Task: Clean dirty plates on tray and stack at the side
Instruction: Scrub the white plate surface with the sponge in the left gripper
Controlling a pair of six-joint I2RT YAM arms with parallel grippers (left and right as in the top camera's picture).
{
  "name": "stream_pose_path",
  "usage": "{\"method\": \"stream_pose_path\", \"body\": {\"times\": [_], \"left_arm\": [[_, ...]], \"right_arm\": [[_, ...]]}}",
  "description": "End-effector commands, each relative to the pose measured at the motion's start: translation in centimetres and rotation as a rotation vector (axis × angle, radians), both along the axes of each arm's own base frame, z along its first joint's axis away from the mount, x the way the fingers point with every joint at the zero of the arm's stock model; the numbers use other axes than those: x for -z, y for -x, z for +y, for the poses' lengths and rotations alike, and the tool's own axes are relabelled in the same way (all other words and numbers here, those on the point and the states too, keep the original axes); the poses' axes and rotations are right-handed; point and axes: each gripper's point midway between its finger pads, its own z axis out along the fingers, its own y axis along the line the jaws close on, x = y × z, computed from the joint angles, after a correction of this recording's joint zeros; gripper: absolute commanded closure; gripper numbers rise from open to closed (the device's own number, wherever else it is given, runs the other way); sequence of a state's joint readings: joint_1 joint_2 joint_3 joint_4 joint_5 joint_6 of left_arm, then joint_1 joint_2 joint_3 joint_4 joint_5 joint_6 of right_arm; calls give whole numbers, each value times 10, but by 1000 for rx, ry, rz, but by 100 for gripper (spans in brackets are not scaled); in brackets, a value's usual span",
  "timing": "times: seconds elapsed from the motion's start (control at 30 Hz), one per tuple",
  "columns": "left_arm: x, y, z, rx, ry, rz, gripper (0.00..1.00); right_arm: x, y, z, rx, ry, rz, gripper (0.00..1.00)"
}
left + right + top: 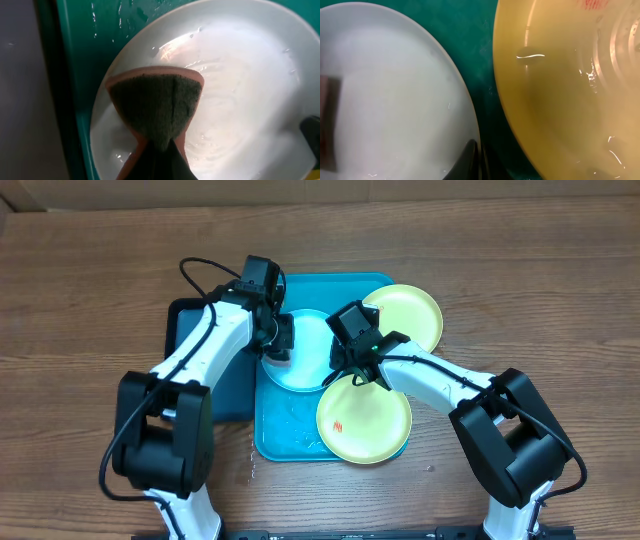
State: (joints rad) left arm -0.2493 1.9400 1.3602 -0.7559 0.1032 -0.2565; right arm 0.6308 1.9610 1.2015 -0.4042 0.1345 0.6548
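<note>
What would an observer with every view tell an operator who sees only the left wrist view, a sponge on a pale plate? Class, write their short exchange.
Observer: A far yellow plate and a near yellow plate share the tray.
Operator: Is either one dirty?
Observer: The near yellow plate has a red smear.
Operator: Where is the right tool?
Observer: The right tool, shut, sits at the blue plate rim, across from the sponge.
</note>
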Motion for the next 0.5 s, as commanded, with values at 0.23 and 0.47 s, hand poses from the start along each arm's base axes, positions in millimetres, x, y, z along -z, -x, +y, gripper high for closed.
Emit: {"method": "stream_pose_path", "body": {"times": [0.23,0.47], "left_arm": [[61,18,-32,47,130,167,96],[23,17,-66,126,417,154,96]], "right_arm": [[-5,-4,2,-1,0,-17,96],[-5,-4,2,-1,0,-17,96]]}}
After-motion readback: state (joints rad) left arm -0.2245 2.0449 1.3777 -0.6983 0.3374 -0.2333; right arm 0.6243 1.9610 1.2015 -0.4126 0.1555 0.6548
